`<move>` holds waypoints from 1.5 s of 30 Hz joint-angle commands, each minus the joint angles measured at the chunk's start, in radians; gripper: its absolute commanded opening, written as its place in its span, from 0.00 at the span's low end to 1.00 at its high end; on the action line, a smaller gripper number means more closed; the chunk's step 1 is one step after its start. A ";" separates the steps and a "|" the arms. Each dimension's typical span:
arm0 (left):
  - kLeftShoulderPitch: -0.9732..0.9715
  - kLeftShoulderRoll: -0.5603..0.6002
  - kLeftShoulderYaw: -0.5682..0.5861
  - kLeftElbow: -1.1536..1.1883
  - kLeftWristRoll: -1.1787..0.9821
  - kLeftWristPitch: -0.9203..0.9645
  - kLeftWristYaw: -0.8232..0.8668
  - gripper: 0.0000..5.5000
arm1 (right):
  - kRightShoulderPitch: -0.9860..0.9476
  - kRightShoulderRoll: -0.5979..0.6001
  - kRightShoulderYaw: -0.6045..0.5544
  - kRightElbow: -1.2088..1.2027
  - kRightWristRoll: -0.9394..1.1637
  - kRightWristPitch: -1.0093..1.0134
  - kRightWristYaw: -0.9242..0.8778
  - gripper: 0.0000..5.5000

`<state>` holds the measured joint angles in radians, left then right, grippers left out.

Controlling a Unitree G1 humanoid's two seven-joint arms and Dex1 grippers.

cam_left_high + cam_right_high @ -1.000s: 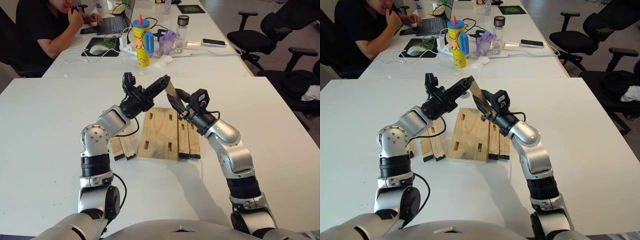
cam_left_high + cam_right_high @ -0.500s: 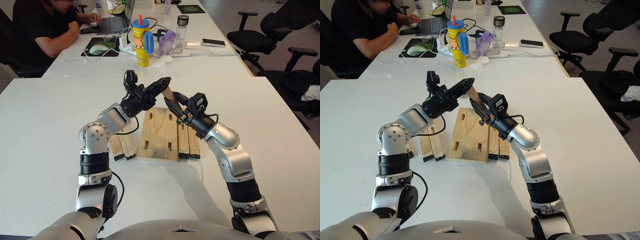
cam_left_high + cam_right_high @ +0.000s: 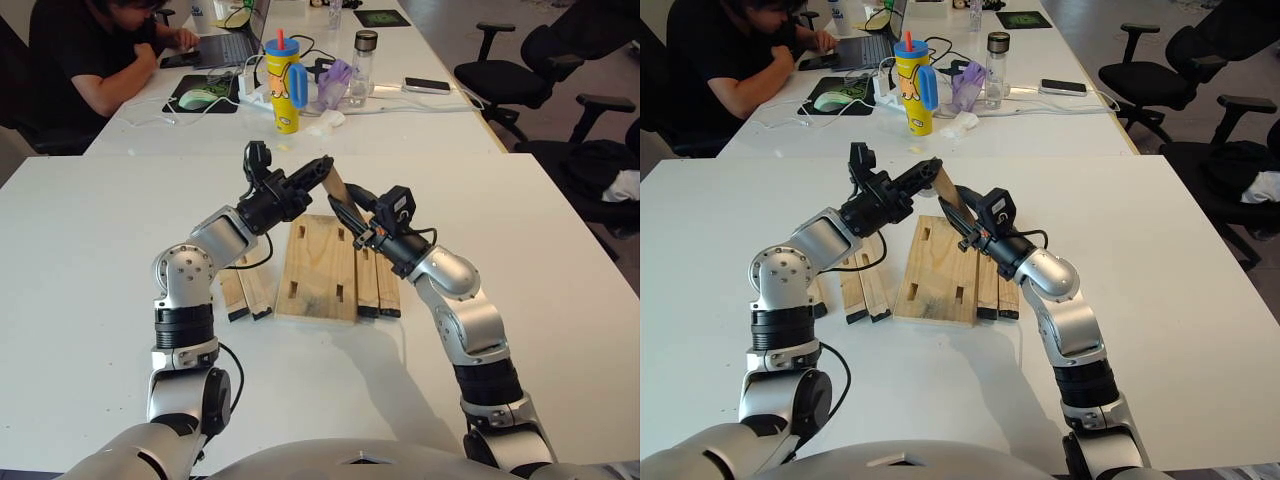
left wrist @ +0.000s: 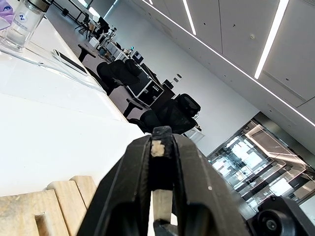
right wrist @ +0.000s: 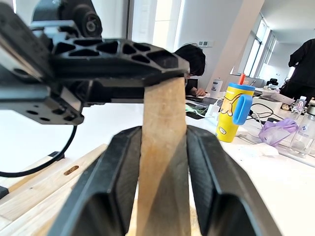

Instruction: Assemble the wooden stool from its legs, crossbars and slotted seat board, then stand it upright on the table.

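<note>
Pale pine parts on a white table (image 3: pixel 90 300). The slotted seat board (image 3: pixel 320 265) lies flat at the middle, its slots facing up. A left pair of bars (image 3: pixel 245 290) lies flat just beside one long edge. A right pair of bars (image 3: pixel 378 282) lies against the other long edge, and only this pair runs parallel to the board. Behind is a second table (image 3: pixel 420 125) carrying a yellow cup (image 3: pixel 284 85) with a blue handle and straw, a glass bottle (image 3: pixel 362 65), a phone (image 3: pixel 428 85) and a computer mouse (image 3: pixel 198 97). Office chairs (image 3: pixel 515 65) stand off to the right. Both forearms meet above the far end of the seat board, so they cover that end of the board and of the right pair. The left forearm also crosses over the far end of the left pair. One wooden bar (image 3: pixel 338 184) is up in the air there, tilted; cannot tell whether it is a leg or a crossbar. The left hand (image 3: pixel 322 166) is clamped on its upper end, with the fingers (image 4: pixel 133 182) pressed to both faces and the end grain showing at the tips. The right hand (image 3: pixel 345 208) grips the same bar lower down, its fingers (image 5: pixel 118 182) tight against either side. The bar touches neither the board nor the table.
</note>
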<state>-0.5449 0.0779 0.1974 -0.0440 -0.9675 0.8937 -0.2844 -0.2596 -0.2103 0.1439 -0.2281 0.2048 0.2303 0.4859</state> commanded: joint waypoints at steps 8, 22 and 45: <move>0.074 -0.067 0.079 -0.081 0.113 -0.191 0.197 0.08 | 0.038 -0.094 -0.035 0.149 -0.089 0.061 -0.030 0.38; 0.447 -0.142 0.169 -0.387 0.205 -0.352 0.463 0.08 | 0.027 -0.072 -0.184 0.209 -0.059 0.106 -0.148 0.38; 0.509 -0.183 0.121 -0.268 0.355 -0.514 0.482 0.08 | -0.023 -0.061 -0.141 0.236 -0.064 0.113 -0.112 0.38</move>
<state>-0.0426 -0.0710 0.3304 -0.3334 -0.6164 0.3844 0.1936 -0.2641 -0.2749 -0.0021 -0.0011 0.1365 0.3336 0.3662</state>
